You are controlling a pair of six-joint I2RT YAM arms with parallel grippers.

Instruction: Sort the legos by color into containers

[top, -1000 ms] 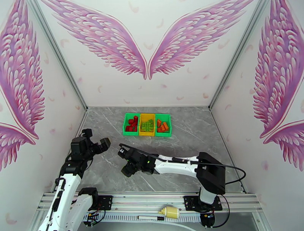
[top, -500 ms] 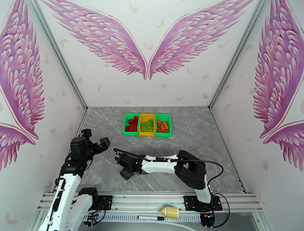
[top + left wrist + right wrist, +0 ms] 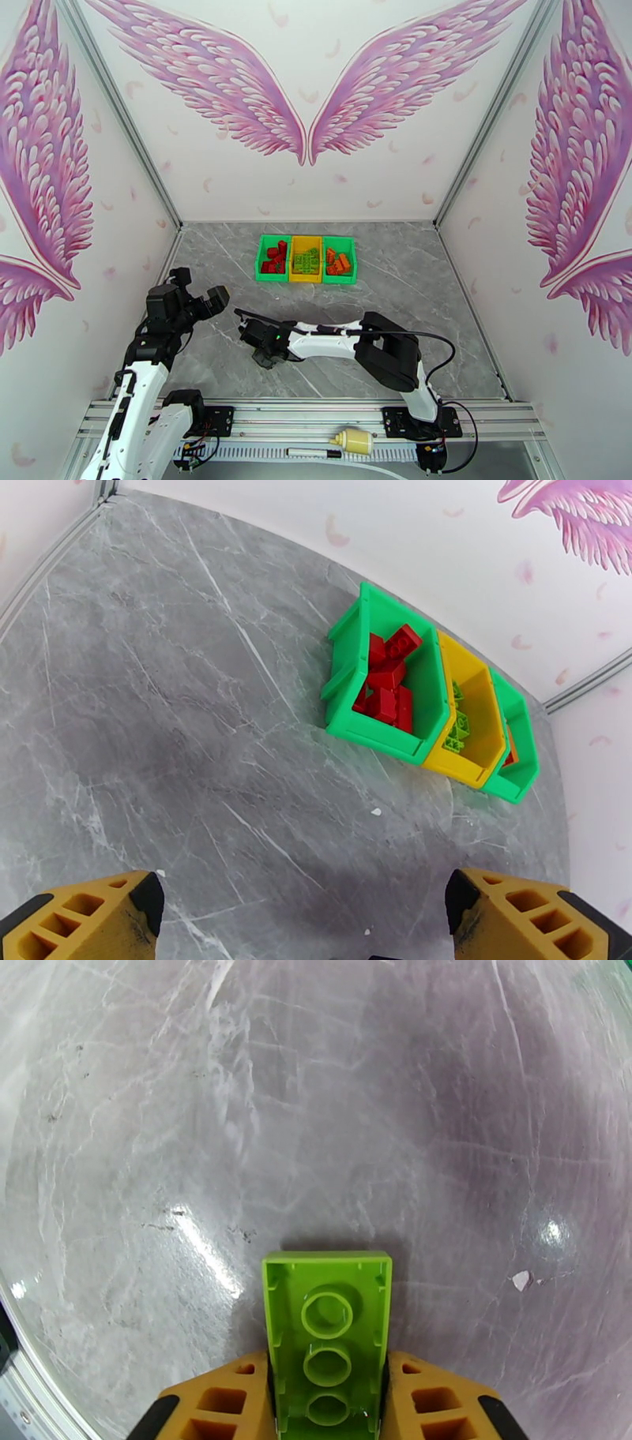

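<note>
**A:** From above, how many bins?

**B:** Three small open-topped plastic bins, touching in one row at the far side of the grey marble tabletop (image 3: 395, 272): a green left bin (image 3: 260, 262), a yellow middle bin (image 3: 306, 278) and a green right bin (image 3: 353, 262). Red studded plastic bricks (image 3: 275, 259) lie in the left one, lime bricks (image 3: 306, 259) in the middle and orange bricks (image 3: 338, 264) in the right. They are too small there to count

**A:** And the arms?

**B:** Two. The left gripper (image 3: 202, 290) hangs near the left wall, spread wide. The right gripper (image 3: 265, 359) is low over the near middle of the tabletop, well apart from the bins; the wrist hides what it holds

**A:** The left wrist camera?

**B:** Two yellow fingers (image 3: 95, 914) sit in the bottom corners, cut off by the frame, far apart with nothing between them. The three bins lie beyond. I count about six red ones, piled so the lower ones are hidden. A few lime ones peek over the yellow wall, and a sliver of orange shows in the farthest bin

**A:** The right wrist camera?

**B:** One lime green brick (image 3: 328, 1331), its hollow underside toward the lens, with three round tubes showing and its near end cut off. Two yellow pads (image 3: 213, 1402) press its long sides, so that gripper is clamped on it. Whether it rests on the tabletop or hangs above it, I cannot tell. One white speck (image 3: 520, 1280) lies to its right
</note>
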